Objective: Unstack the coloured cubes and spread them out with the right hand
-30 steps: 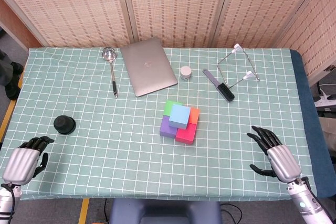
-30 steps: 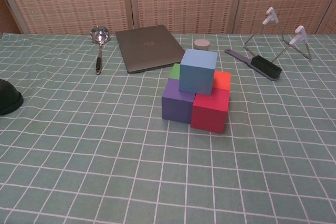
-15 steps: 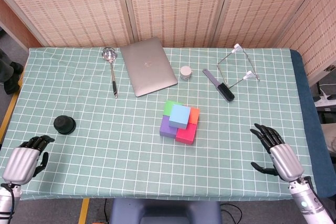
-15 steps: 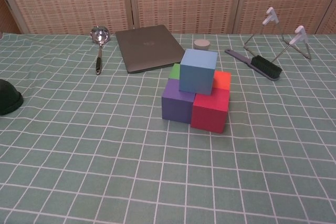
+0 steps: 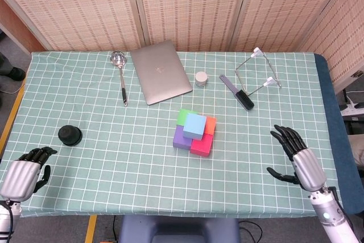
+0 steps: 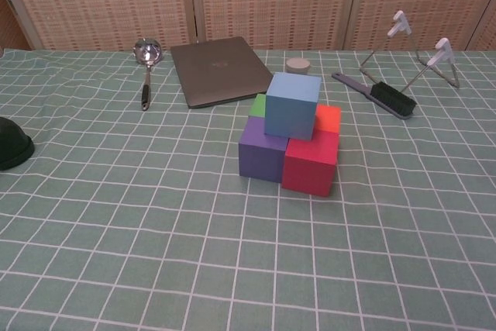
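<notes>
At lower right my right hand (image 5: pixel 300 157) hangs empty with fingers spread; the blue cube (image 5: pixel 194 126) tops the stack at centre; left hand (image 5: pixel 24 170) curled, empty.

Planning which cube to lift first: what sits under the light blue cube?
The light blue cube rests on purple, red, orange and green cubes; anything between them is hidden.

1. Woven tan screen panels (image 5: pixel 187 4) in pale frames close off the back.
2. A green cloth with a white grid (image 5: pixel 114 157) covers the counter.
3. Grey floor (image 5: pixel 8 49) shows at left, with a yellow line (image 5: pixel 11 120).
</notes>
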